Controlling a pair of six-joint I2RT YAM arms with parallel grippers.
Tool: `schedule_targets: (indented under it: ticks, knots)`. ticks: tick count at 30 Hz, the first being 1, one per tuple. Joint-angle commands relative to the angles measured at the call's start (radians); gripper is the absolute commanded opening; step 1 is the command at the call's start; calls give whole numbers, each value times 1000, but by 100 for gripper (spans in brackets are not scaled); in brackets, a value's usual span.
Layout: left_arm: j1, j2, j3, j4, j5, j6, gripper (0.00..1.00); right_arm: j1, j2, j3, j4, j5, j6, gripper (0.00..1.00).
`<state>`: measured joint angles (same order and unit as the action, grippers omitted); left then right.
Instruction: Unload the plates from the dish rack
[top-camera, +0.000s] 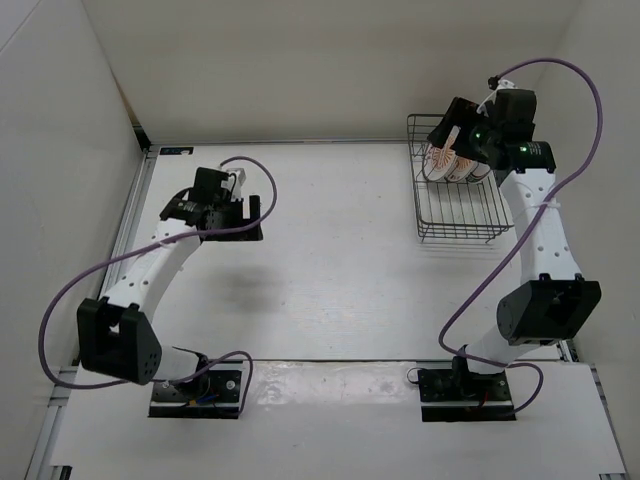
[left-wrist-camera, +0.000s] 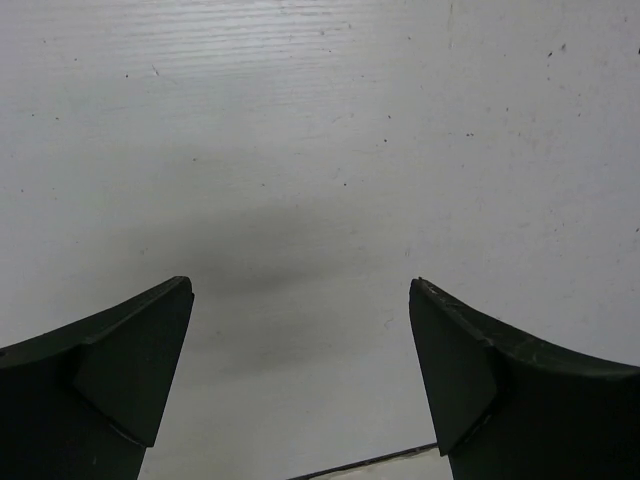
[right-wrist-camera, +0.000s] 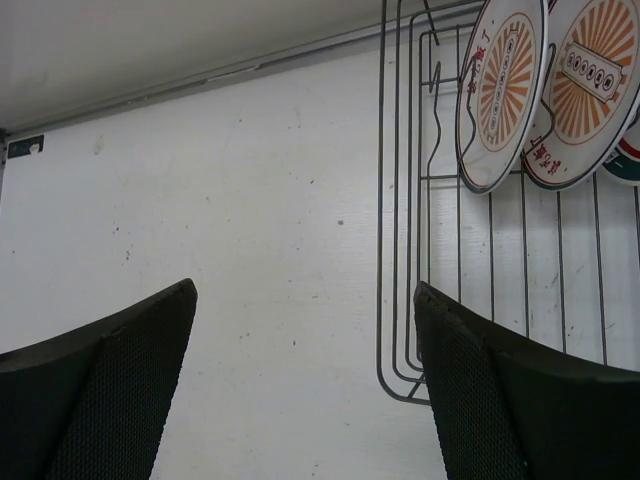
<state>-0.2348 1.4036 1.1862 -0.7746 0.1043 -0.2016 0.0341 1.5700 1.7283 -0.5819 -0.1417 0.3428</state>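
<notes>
On the white surface (top-camera: 330, 260) the black wire dish rack (top-camera: 462, 215) sits far right with the orange-sunburst plates (right-wrist-camera: 503, 90) standing on edge at its far end, the right jaws wide open and empty above its left edge, the left jaws likewise open and empty over the surface well apart.

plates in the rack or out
In: the plates stand on edge inside the rack, and the open right gripper holds nothing.

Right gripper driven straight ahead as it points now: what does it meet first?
Likely the bare table just outside the dish rack edge wires, not the plates; depth is unclear.
</notes>
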Motion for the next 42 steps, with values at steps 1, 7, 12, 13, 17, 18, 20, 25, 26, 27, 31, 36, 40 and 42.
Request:
schedule_targets:
  ticks: [1, 7, 12, 13, 17, 18, 20, 25, 26, 27, 31, 36, 40, 42]
  knots:
    - [-53, -109, -34, 81, -92, 28, 100, 1, -47, -32, 11, -27, -39, 90]
    - [-100, -149, -88, 66, -153, -24, 100, 3, -145, -214, 119, -84, -14, 90]
    - [-123, -186, -221, 126, -146, -2, 100, 6, -176, -254, 102, -79, -41, 90]
    - [-136, -202, -253, 141, -150, 5, 100, 4, -182, -257, 100, -66, -53, 90]
    - [-179, -261, -321, 199, -173, 4, 100, 1, -163, -241, 103, 61, -30, 90]
    - [-188, -262, -318, 196, -170, -7, 100, 1, -144, -225, 87, 95, 4, 90]
    - [-208, -265, -312, 178, -150, -9, 100, -2, -99, -141, 45, 192, 21, 90]
    - [-281, -293, -307, 141, -195, 22, 100, 3, 28, 27, -12, 290, 22, 74]
    - [-288, -298, -309, 141, -202, 22, 100, 4, 45, 30, -3, 312, 24, 64]
    - [-288, -296, -309, 143, -201, 22, 100, 7, 65, 28, 8, 361, 34, 53]
    - [-287, -279, -304, 138, -187, 8, 100, 13, 149, 51, 59, 427, 16, 35]
    - [-290, -276, -300, 123, -181, -10, 100, 32, 310, 203, 1, 468, -72, 47]
    - [-290, -278, -307, 121, -181, -15, 100, 38, 355, 254, 14, 493, -103, 56]
    - [-290, -266, -309, 118, -183, -16, 100, 38, 378, 267, 21, 496, -110, 56]
